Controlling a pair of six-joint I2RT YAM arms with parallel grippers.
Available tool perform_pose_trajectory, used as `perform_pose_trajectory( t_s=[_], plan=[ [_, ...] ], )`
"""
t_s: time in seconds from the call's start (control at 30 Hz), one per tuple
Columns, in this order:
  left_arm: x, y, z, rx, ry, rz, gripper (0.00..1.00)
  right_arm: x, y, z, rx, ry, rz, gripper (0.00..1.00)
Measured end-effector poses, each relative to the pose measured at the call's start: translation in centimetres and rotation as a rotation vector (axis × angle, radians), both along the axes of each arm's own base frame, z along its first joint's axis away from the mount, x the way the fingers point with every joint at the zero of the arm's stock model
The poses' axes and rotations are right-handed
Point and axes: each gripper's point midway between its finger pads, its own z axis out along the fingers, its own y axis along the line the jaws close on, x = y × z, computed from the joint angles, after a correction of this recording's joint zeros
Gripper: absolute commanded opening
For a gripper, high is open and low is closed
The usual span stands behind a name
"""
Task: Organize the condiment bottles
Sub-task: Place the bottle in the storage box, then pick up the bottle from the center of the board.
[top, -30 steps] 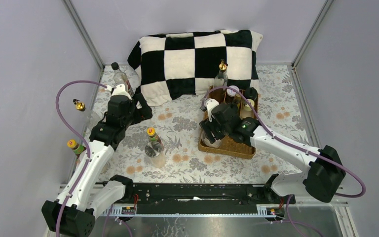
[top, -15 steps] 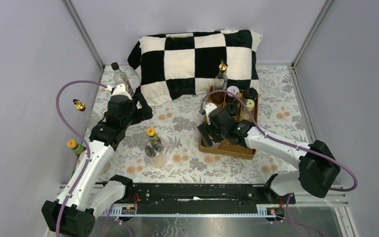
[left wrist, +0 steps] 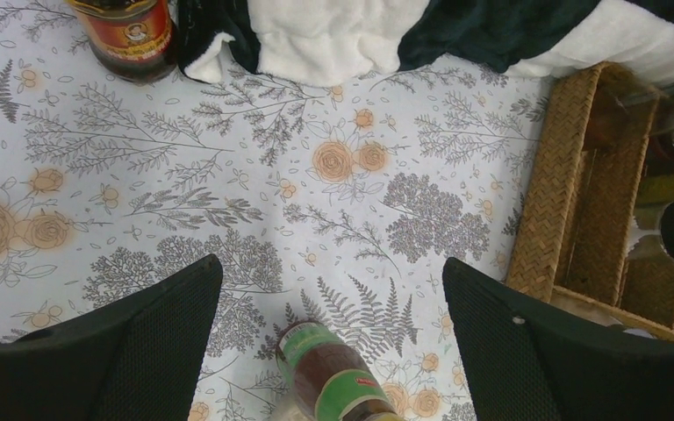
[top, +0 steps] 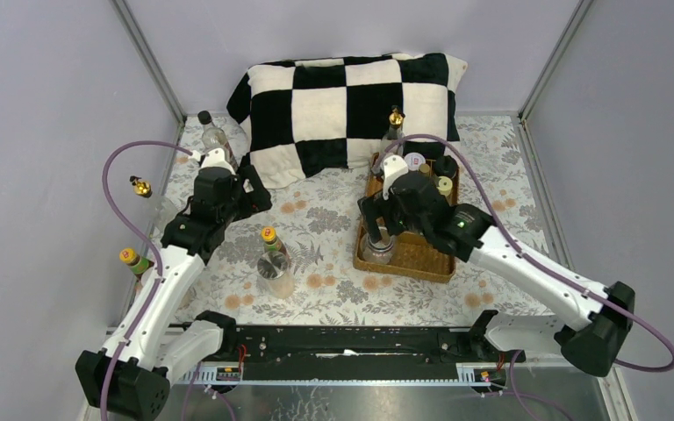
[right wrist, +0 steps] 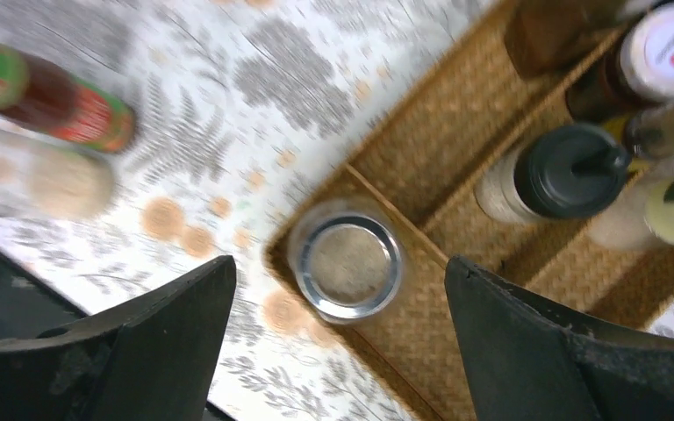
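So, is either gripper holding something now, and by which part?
Nothing is held. The left gripper and the right gripper are open; the clear jar below the right one stands free in the tray.

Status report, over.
Both open: left pincer, right pincer. Clear jar upright in wicker tray, near-left compartment, below right pincer, ungripped. Green-label bottle under left pincer. Nothing obstructing.

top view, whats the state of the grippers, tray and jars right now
left gripper, open, empty
right gripper, open, empty
clear jar, upright in tray's corner compartment, under right gripper
tray, partly filled
black-capped jar, upright in tray
green-label bottle, upright on table
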Motion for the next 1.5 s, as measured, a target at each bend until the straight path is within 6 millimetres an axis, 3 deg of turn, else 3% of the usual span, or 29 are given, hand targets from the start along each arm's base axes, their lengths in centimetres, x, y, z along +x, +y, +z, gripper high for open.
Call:
perform_pose_trajectory(
  t_s=[0.1,0.23,0.4,0.57,0.77,1.03,1.37,1.5],
  plan=[
    [0.6,0.5,0.4,0.020,-0.001,0.030,0.99,-0.7,2.1,4.4,0.105,-0.051,0.050,0.92],
    [3.2,1.3,2.7,0.043,-0.026,0.087,0.99,-3.4,7.4,6.9,0.168,-0.061,0.214,0.92],
    [6.5,4.4,4.5,0.059,-0.040,0.197,0.99,-6.5,12.9,4.3,0.144,-0.013,0.393,0.92],
    [7.2,8.5,4.1,0.065,-0.019,0.305,0.99,-6.5,15.5,2.4,0.142,0.005,0.459,0.92],
    [7.1,12.2,3.5,0.064,0.002,0.385,0.99,-5.9,18.9,2.7,0.185,-0.012,0.520,0.89],
    [7.0,12.9,3.4,0.058,0.008,0.377,0.99,-4.9,23.1,3.2,0.242,-0.026,0.571,0.86],
    [6.8,13.0,3.4,0.052,0.007,0.360,0.99,-4.1,25.9,0.2,0.204,0.009,0.576,0.81],
    [6.8,12.8,3.5,0.047,0.001,0.349,0.99,-3.5,26.8,-0.9,0.181,0.006,0.560,0.68]
  ],
)
